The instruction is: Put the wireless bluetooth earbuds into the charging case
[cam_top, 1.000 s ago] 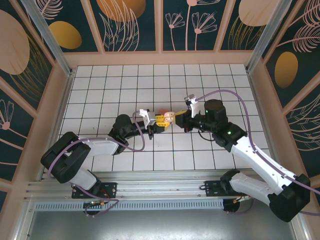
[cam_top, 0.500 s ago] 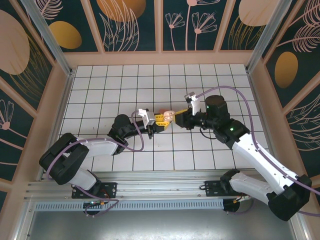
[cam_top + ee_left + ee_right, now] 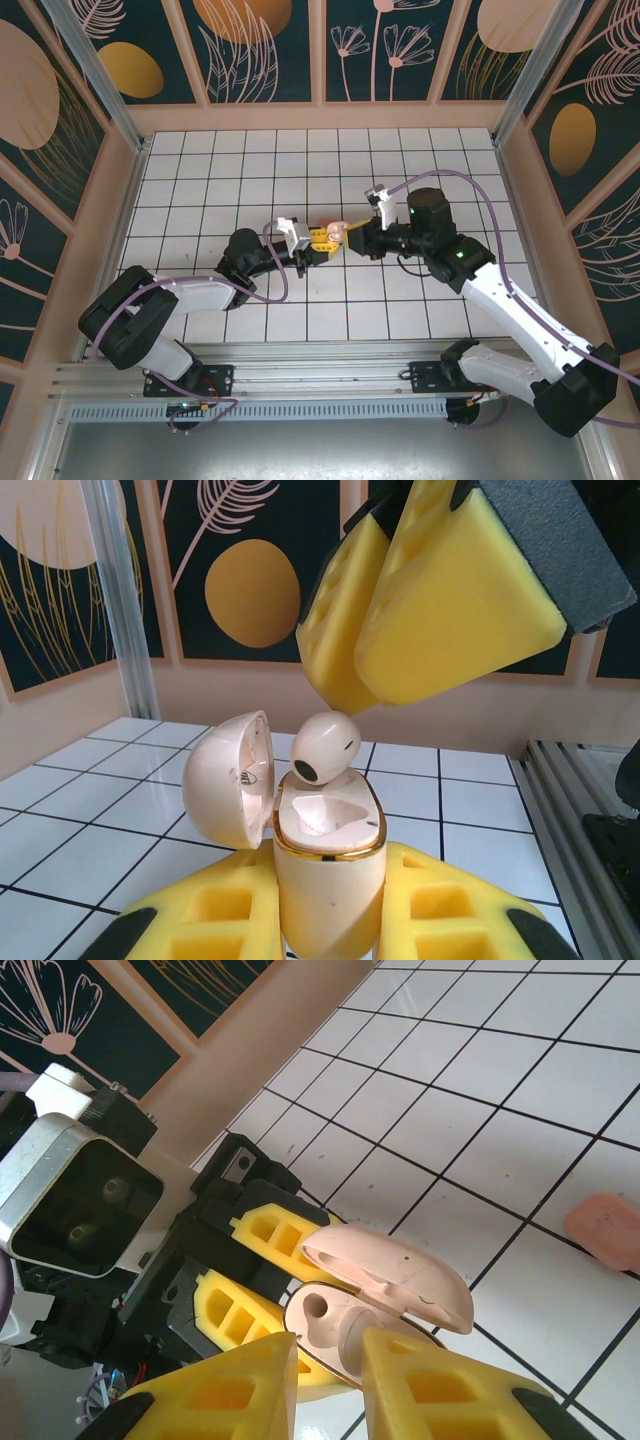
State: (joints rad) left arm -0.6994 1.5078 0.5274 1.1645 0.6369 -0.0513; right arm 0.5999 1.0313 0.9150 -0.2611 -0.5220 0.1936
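The earbud [image 3: 325,745] is lying tilted on the mouth of the open case [image 3: 328,870], not yet seated in its well. The left gripper [image 3: 330,925] is clamping the case upright over the desk [image 3: 80,820], with the lid hanging aside. The right gripper [image 3: 322,1375] is poised at the bud with its fingers nearly together; whether it is pinching it cannot be told. Over the last second the right arm has been edging toward the case, so the bud likely needs pressing home.
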